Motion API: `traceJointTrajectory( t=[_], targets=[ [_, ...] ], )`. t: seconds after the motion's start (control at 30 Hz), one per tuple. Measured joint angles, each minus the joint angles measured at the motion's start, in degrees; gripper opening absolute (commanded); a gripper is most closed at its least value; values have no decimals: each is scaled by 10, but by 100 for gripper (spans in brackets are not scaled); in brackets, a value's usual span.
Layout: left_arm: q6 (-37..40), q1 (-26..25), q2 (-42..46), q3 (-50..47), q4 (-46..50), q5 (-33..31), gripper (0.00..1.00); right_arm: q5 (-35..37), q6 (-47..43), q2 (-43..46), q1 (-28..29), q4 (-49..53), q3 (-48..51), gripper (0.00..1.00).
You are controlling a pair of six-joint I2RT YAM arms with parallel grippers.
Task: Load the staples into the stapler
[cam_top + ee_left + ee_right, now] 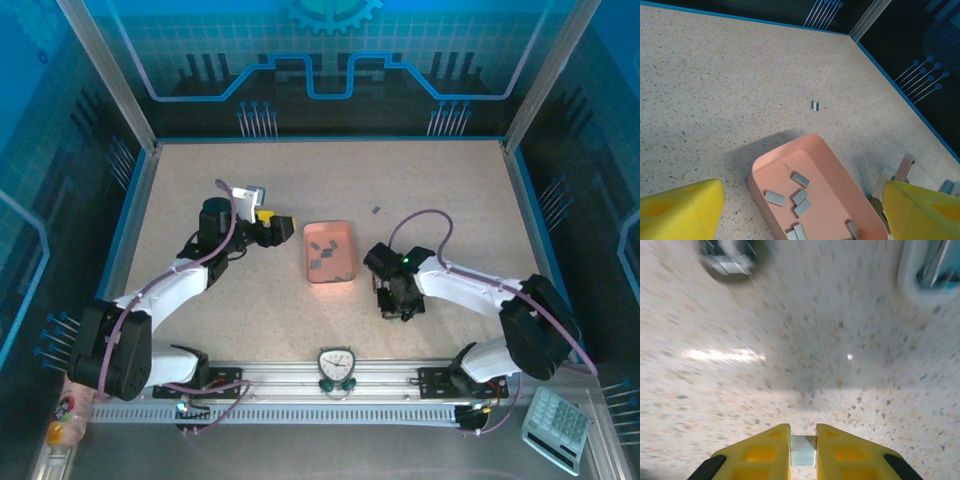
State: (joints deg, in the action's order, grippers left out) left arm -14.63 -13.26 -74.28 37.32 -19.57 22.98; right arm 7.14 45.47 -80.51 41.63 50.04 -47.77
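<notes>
Staples [800,196], tiny dark grey rectangular metal strips, are lying loose in the shallow pink rectangular plastic tray [805,150], which is sitting mid-table between the two arms. The right gripper [803,436], with its yellow wedge-shaped fingers, is hanging low over the speckled beige table [200,190] to the right of the tray. Its jaws are pinching a single silvery-grey staple strip [803,454], and only the strip's width is keeping them apart. The left gripper [272,226] is hovering at the tray's left side with its yellow fingers spread wide, gripping nothing. Judging from this, the fetching step is being wrapped up: one strip is in hand and is waiting to be carried to the stapler. I am not managing to pick the stapler out with certainty; a small rounded white-and-teal object [337,368] is sitting at the near rail, too small to identify. The next move is probably calling for a steady carry, keeping the thin strip from twisting or slipping between the pads, and then lining it up lengthwise with the stapler's open channel. Counting: seven strips are showing in the tray from the left wrist view, though the frame edge is cutting off its near end. One lone strip [815,105] is lying on the table beyond the tray, and one is sitting in the right claw. One tray and two arms are sharing the table.
</notes>
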Motion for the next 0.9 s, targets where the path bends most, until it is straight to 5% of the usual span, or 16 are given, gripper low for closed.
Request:
traceJointTrajectory(
  t=[0.43, 0.9],
  targets=[
    [13, 0, 0, -4, 0, 0, 84, 119, -6, -47, 14, -100, -89, 17],
    [15, 0, 0, -4, 0, 0, 84, 137, -27, -75, -3, -197, -50, 17]
  ],
)
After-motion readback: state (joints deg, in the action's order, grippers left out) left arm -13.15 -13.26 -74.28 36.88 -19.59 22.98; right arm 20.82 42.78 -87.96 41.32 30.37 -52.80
